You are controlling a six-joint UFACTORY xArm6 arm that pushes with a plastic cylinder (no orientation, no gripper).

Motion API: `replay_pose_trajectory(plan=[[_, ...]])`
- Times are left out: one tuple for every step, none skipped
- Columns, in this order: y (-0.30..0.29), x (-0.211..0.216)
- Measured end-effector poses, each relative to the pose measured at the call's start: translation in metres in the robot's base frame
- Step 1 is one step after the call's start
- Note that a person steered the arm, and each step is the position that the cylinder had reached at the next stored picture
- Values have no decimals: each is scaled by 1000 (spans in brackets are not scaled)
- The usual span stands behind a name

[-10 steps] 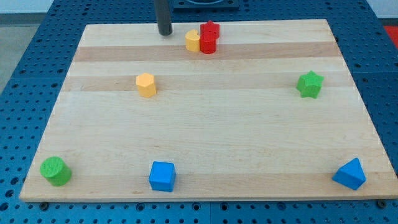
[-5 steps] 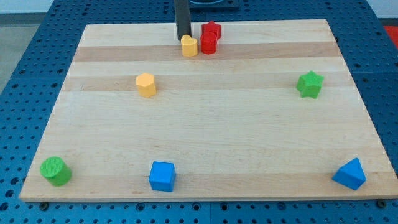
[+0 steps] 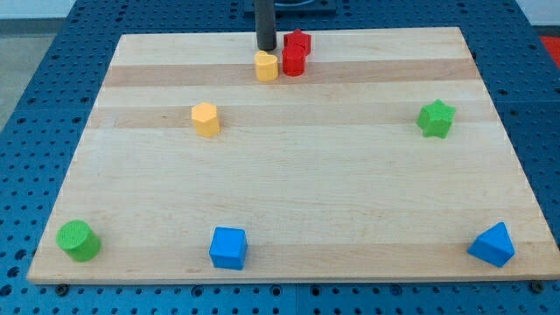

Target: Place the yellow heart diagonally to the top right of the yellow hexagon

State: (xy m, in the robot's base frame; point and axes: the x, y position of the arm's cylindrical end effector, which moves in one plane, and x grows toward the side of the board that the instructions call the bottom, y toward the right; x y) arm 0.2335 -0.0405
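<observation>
The arm's end effector is just a straight dark rod, no jaws, so nothing to open, close or pinch. Its tip (image 3: 266,48) sits near the view's top edge of the tabletop (image 3: 350,192), directly above the yellow heart (image 3: 267,66) in the view; whether tip and heart actually touch can't be told, they look right up against each other. The rod holds nothing.

Yellow heart lies near top centre, touching or just beside a red cylinder (image 3: 293,61) on its right. A red star (image 3: 298,40) sits just behind that cylinder, to the right of the rod.

Yellow hexagon (image 3: 206,119) is lower and further to the view's left, well apart from the heart; the heart is up and to the right of it.

Other blocks, well apart: green star (image 3: 436,118) at right, green cylinder (image 3: 78,240) bottom left, blue cube (image 3: 228,248) bottom centre-left, blue block (image 3: 492,244) bottom right, shape unclear.
</observation>
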Motion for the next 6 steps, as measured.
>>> replay_pose_trajectory(plan=[[0, 11], [-1, 16], [-15, 43], [-25, 47], [-34, 47], [-35, 52]])
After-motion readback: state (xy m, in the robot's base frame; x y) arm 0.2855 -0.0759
